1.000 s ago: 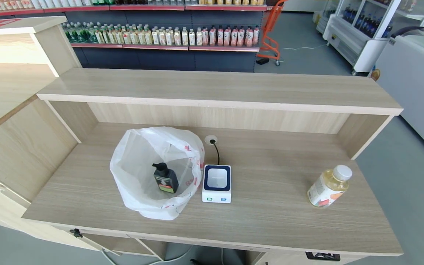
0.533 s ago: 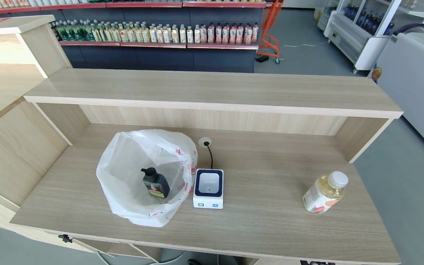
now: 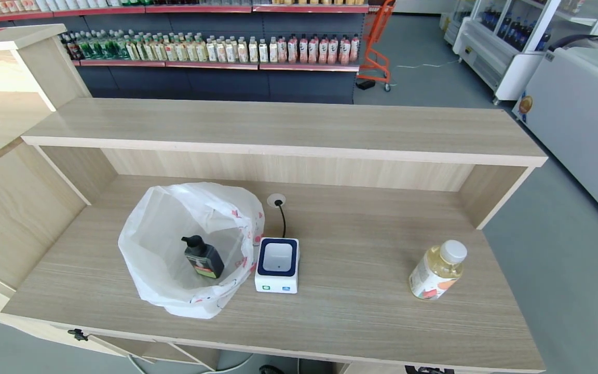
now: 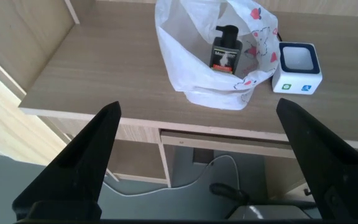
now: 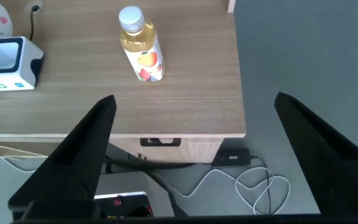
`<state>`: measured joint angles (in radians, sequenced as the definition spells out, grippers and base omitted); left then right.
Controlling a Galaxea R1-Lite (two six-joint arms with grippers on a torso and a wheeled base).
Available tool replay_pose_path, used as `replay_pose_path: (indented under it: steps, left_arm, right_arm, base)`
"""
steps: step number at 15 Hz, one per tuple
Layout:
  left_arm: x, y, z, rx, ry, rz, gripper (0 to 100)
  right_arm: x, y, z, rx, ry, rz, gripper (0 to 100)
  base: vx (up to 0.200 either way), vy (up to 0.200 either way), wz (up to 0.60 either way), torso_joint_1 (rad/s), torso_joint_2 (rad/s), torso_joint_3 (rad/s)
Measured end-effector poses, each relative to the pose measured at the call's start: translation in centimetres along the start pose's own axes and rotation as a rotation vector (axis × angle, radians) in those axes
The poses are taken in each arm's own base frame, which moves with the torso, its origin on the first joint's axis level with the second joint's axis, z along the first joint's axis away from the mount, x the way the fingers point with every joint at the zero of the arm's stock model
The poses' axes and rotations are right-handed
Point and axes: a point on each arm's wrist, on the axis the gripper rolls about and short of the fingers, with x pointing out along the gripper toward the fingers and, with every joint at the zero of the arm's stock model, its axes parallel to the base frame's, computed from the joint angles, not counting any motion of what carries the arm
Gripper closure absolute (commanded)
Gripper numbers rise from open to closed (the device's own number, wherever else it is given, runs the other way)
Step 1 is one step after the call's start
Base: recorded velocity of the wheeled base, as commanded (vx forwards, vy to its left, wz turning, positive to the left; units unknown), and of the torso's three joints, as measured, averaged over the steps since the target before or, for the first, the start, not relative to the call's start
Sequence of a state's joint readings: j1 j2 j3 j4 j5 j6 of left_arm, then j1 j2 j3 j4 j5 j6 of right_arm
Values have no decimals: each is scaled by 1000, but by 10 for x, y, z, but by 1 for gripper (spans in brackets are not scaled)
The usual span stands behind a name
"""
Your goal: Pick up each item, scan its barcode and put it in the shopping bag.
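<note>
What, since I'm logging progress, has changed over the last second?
Nothing was moved or grasped; only the head camera and both open grippers shifted. The pump bottle stays in the bag, the scanner beside it, the drink bottle apart at the right of the counter.

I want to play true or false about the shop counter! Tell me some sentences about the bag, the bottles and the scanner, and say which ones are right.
1. The black pump bottle is inside the shopping bag. True.
2. The juice bottle is lying on its side. False: it stands upright on the counter, with its white cap on top.
3. The scanner sits right beside the shopping bag. True.
4. The right end effector is holding the juice bottle. False: it is open and holds nothing, and the juice bottle stands alone on the counter.
</note>
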<state>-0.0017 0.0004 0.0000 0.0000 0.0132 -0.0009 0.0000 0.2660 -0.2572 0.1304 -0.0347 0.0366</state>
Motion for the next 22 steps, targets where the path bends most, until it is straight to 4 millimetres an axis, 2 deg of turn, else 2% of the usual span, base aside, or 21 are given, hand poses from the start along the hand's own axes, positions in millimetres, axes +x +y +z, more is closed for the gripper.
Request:
replay_pose_path:
  steps: [2, 4, 7, 10, 13, 16, 22]
  left_arm:
    - [0, 0, 0, 0, 0, -1, 0]
    - [0, 0, 0, 0, 0, -1, 0]
    - [0, 0, 0, 0, 0, -1, 0]
    - [0, 0, 0, 0, 0, -1, 0]
    - [0, 0, 0, 0, 0, -1, 0]
    - [0, 0, 0, 0, 0, -1, 0]
    - [0, 0, 0, 0, 0, -1, 0]
  right_arm:
    - [28, 2, 23, 20, 167, -16, 0]
    - [67, 2, 33, 26, 333, -45, 0]
    - [130, 3, 31, -5, 500, -81, 0]
    - [177, 11, 19, -68, 556, -25, 0]
    - [208, 31, 4, -112, 549, 70, 0]
    - [231, 47, -9, -131, 522, 126, 0]
    - [263, 67, -31, -144, 470, 197, 0]
  base:
    - [0, 0, 0, 0, 0, 0]
    - [0, 0, 0, 0, 0, 0]
    - [0, 0, 0, 0, 0, 0]
    - [0, 0, 0, 0, 0, 0]
    - [0, 0, 0, 0, 0, 0]
    - [0, 0, 0, 0, 0, 0]
    - [0, 0, 0, 0, 0, 0]
